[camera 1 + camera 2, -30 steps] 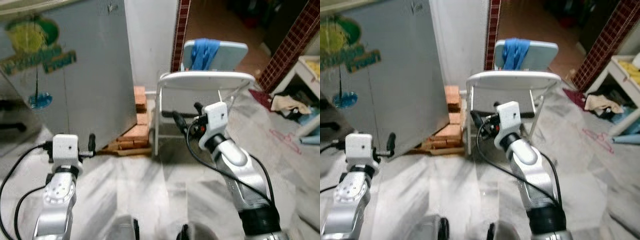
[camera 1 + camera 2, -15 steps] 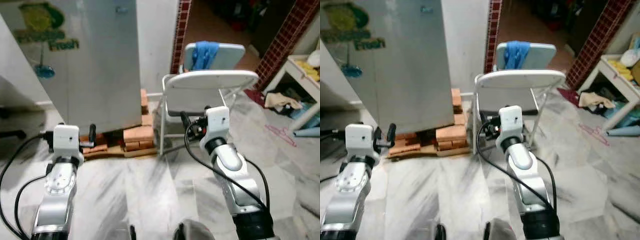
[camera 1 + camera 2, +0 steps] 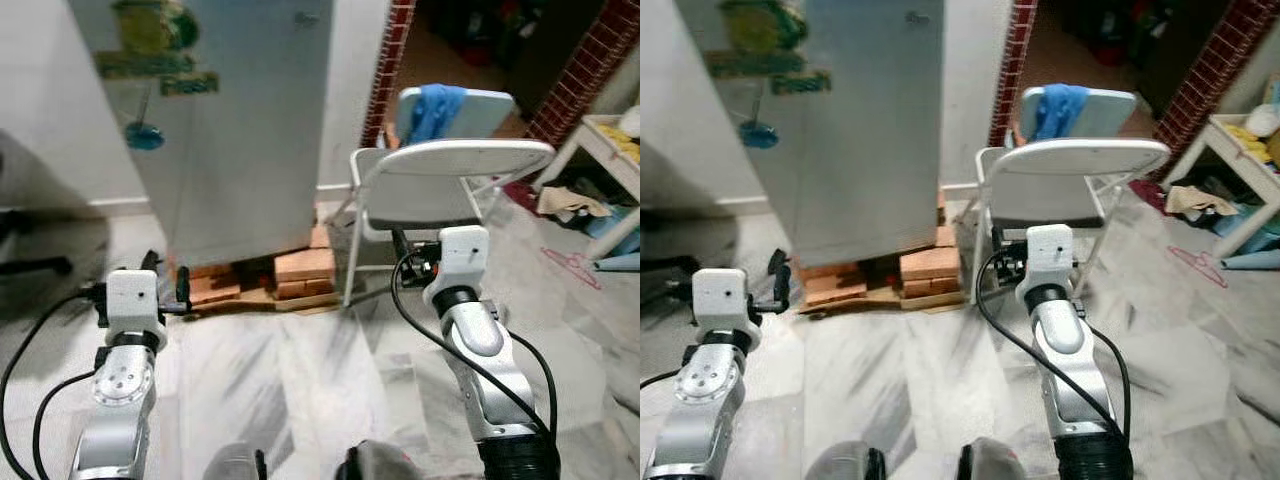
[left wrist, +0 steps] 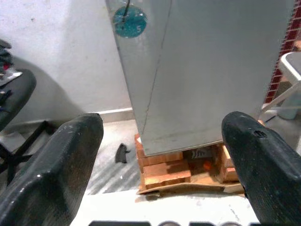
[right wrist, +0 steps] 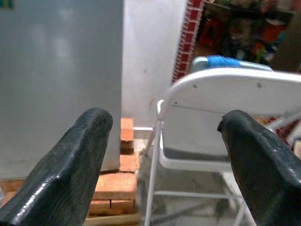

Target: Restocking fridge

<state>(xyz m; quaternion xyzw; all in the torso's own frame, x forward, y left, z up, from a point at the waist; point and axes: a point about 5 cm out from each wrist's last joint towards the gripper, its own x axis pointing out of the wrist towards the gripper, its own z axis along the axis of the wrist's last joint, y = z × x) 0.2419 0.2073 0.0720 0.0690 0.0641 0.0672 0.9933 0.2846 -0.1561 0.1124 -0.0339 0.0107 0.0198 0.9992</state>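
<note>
Grey fridge [image 3: 240,120], door shut, sits on bricks [image 3: 300,268]; left gripper [image 4: 160,155] and right gripper [image 5: 164,155] gape empty.

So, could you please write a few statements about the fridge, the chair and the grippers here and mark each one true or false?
1. The fridge stands raised on bricks. True.
2. The fridge door is wide open. False: it is closed.
3. A blue cloth hangs on the further chair, behind the white folding chair. True.
4. The left gripper is shut on a bottle. False: it is open and holds nothing.
5. The right gripper is open and empty. True.
</note>
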